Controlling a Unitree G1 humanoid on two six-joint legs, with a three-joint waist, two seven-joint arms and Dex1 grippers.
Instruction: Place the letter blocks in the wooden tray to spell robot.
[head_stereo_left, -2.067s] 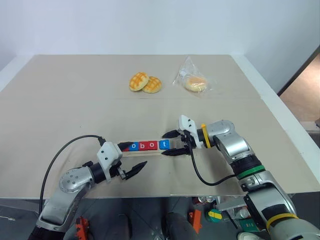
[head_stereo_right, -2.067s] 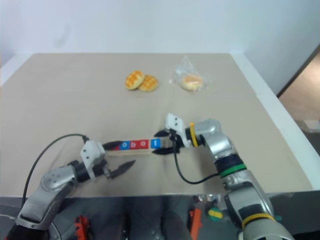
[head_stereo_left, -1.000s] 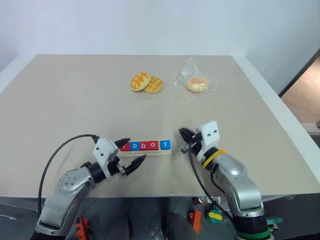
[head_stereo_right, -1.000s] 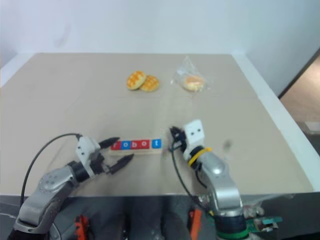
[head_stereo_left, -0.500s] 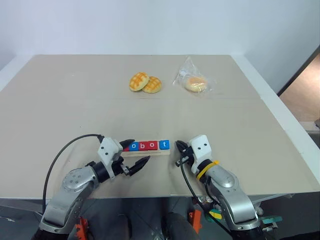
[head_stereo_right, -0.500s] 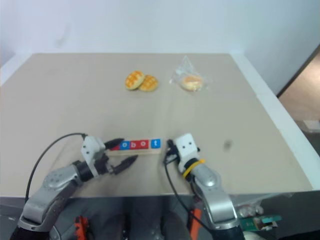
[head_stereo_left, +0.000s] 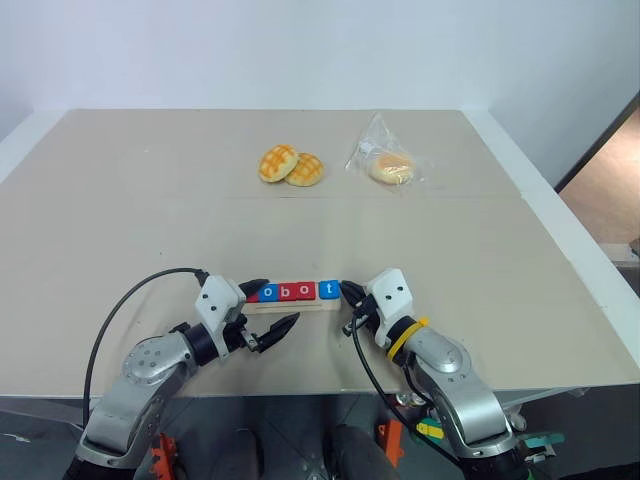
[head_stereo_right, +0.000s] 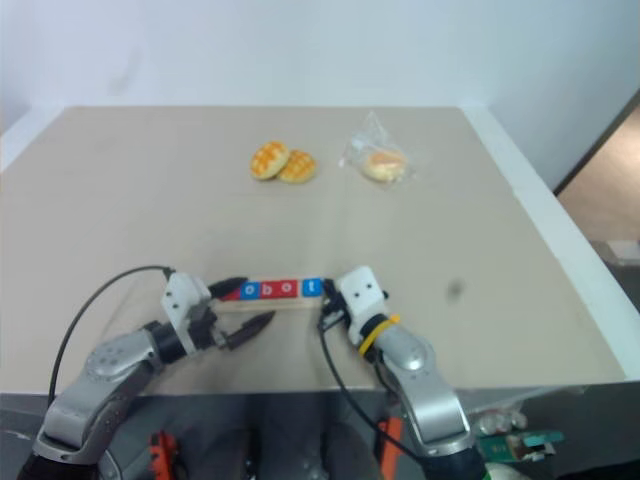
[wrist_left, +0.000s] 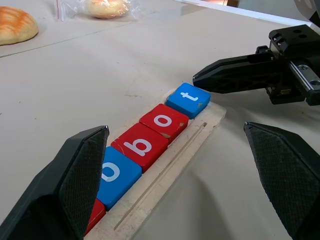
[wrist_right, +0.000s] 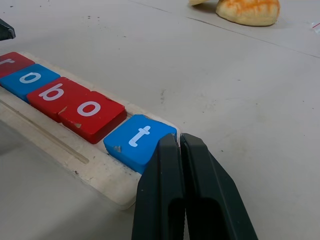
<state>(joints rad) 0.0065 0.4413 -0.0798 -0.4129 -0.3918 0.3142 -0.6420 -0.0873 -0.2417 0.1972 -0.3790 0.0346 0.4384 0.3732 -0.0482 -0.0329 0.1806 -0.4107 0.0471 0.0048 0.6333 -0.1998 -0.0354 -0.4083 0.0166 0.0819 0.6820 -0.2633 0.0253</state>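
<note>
The wooden tray (head_stereo_left: 292, 304) lies near the table's front edge. The letter blocks sit in it in a row: red r (wrist_right: 12, 62), blue o (wrist_right: 29, 79), red b (wrist_right: 55, 95), red o (wrist_right: 92, 112), blue t (wrist_right: 137, 140). My right gripper (wrist_right: 176, 142) is shut, with its tips against the outer corner of the t block at the tray's right end (head_stereo_left: 345, 290). My left gripper (head_stereo_left: 280, 301) is open at the tray's left end. One finger is behind the tray and one in front, and the r block is partly hidden behind it.
Two golden buns (head_stereo_left: 291, 165) and a bun in a clear bag (head_stereo_left: 390, 166) lie at the far side of the table. A black cable (head_stereo_left: 125, 300) loops from my left arm over the table. The table's white right edge (head_stereo_left: 560, 230) runs alongside.
My right gripper, open around the tray's right end two seconds ago, has shut. Its arm has swung in, and over the last second the tips slid left onto the t block. The left gripper stays put.
</note>
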